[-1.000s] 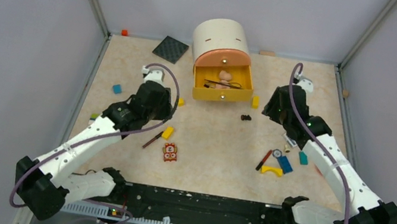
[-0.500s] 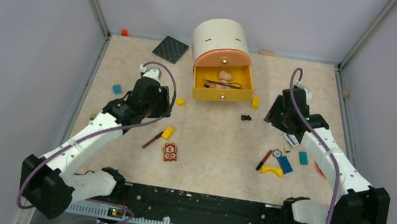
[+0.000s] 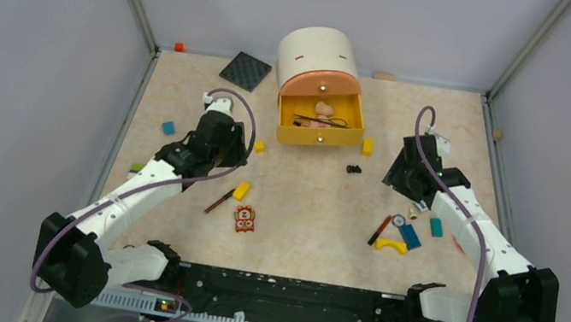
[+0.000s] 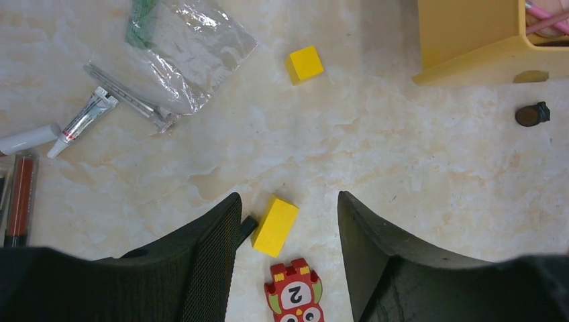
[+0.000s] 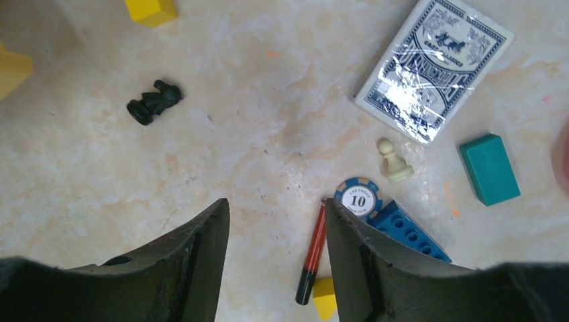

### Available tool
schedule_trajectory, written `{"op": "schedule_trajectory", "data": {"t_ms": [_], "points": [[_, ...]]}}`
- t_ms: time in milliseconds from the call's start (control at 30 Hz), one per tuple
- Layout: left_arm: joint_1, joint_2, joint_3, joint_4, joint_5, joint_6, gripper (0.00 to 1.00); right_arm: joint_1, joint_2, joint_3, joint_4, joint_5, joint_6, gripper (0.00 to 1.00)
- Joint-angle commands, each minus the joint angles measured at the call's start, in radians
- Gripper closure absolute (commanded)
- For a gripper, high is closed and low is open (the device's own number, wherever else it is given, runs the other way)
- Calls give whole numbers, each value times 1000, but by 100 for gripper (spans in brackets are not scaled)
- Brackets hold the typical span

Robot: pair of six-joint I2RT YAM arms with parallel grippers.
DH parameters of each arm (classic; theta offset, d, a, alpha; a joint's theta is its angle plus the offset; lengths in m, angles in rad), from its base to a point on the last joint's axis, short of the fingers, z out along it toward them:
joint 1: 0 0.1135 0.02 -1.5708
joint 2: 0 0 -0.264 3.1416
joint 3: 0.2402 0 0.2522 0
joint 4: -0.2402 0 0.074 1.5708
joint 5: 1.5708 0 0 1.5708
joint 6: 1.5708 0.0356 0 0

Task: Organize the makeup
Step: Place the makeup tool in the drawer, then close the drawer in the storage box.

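Both spread: left gripper [image 4: 288, 202], right gripper [image 5: 276, 205]. My right wrist view has red stick [image 5: 314, 248] near-vertical, dark tip down. Dark stick [image 4: 247, 227] mostly hidden behind left finger.

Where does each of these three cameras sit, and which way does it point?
Top external: high behind the robot, looking down on the table; left arm and right arm show.
Left wrist: on that arm, looking down past the open left tool at the owl tile.
Right wrist: on that arm, looking down past the open right tool at the red pencil.
Shared: top and left wrist both show the owl tile.
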Motion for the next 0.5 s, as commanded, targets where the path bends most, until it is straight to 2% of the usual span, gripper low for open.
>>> {"op": "schedule_trajectory", "data": {"t_ms": [0, 200, 333, 467], "points": [[30, 24, 5, 59, -22, -4, 39, -8, -21, -10, -14, 8, 17, 46], [124, 42, -3, 8, 15, -56, 39, -7, -1, -27, 67, -104, 1, 47], [211, 49, -22, -20, 51, -85, 39, -7, 9, -42, 106, -145, -12, 47], [253, 60, -29, -32, 63, -100, 39, -7, 19, -57, 139, -165, -36, 48]]}}
